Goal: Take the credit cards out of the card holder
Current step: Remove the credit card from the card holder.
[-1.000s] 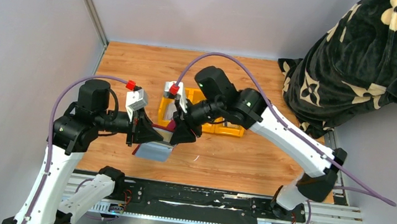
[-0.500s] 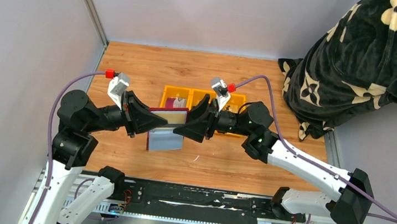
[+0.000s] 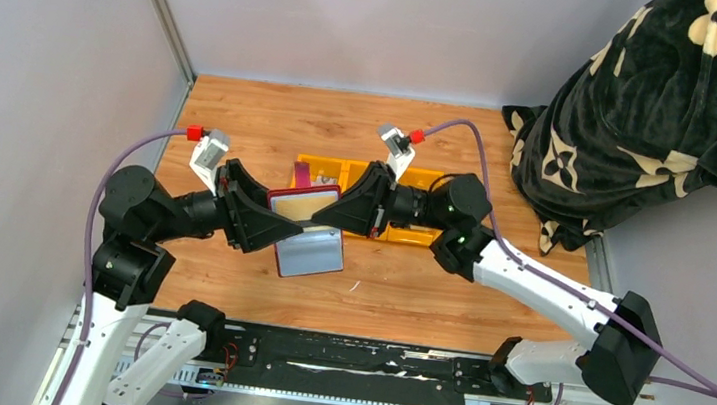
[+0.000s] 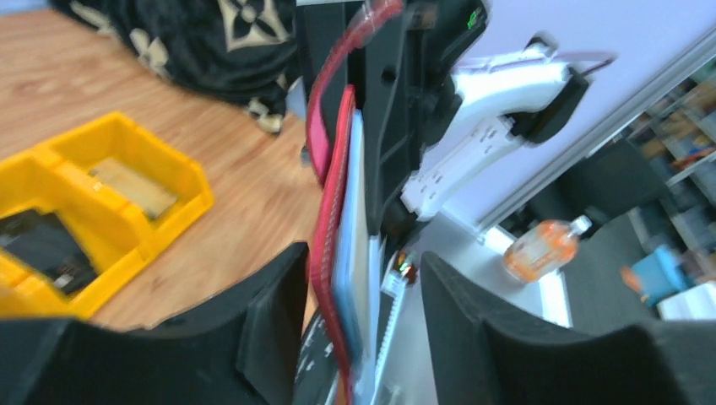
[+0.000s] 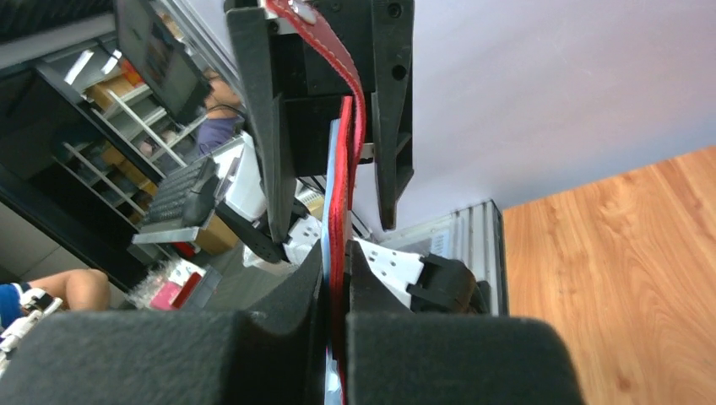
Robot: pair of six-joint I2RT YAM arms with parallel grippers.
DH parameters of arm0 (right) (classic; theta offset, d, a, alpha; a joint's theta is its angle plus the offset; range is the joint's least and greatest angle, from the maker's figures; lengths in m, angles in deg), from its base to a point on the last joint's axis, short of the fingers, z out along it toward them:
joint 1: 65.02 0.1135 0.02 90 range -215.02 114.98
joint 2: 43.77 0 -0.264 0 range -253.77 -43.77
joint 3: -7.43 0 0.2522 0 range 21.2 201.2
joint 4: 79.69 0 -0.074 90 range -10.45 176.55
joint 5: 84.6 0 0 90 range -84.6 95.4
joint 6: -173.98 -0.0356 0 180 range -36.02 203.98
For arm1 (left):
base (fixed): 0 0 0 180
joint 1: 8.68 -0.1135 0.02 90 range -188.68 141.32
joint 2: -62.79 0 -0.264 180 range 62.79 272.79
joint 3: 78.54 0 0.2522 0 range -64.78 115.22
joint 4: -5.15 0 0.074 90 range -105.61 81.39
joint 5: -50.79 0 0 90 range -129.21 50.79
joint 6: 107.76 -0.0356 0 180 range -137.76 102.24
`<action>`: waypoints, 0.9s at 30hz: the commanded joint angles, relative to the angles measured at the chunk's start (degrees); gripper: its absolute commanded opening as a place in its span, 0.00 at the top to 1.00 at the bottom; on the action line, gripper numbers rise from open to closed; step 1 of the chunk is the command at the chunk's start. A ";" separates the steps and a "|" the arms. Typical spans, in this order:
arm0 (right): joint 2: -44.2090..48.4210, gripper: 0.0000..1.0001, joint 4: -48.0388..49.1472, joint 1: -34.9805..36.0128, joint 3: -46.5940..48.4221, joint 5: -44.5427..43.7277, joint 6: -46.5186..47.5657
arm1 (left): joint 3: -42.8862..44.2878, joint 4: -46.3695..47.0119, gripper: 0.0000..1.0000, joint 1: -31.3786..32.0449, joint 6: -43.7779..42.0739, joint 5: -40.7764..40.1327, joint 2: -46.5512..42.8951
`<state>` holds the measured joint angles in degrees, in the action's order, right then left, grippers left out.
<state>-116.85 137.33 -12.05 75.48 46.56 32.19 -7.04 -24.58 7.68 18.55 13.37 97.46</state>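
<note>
1. The black two-finger left gripper (image 3: 275, 222) has its fingers apart. They straddle the holder's left edge with a gap on each side and pinch nothing. It should close on one card edge alone, not on a sleeve.
2. The small maroon leather-like card holder (image 3: 309, 253) is held up over the wooden table (image 3: 446, 292), left of its centre. Its grey sleeves hang toward the near edge. Whether a card remains inside, I cannot tell.
3. The black right gripper (image 3: 318, 220) is clamped on the maroon cover. It should hold steady so any pull runs straight out of the sleeve.
4. The yellow three-compartment plastic tray (image 4: 156, 232) sits toward the far edge, holding a dark grey card (image 4: 42, 246) and a tan-gold card (image 4: 135, 187) in separate compartments.
</note>
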 commanded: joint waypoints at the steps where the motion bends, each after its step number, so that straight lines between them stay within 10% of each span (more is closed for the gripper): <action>1: 1.93 1.00 -22.97 -2.14 9.48 8.63 7.52 | 3.23 -11.64 0.40 0.34 -8.31 3.35 2.36; 12: -7.92 1.00 -78.95 0.06 35.01 13.45 40.80 | 9.40 -29.26 0.44 0.34 -24.50 11.64 9.66; 27: -15.72 1.00 -92.32 5.17 49.53 11.59 50.19 | 1.01 -29.63 0.87 0.33 -26.66 13.03 7.54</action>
<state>-134.60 46.32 -7.24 121.86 56.05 79.95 -4.55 -51.94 7.70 -6.04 26.61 106.01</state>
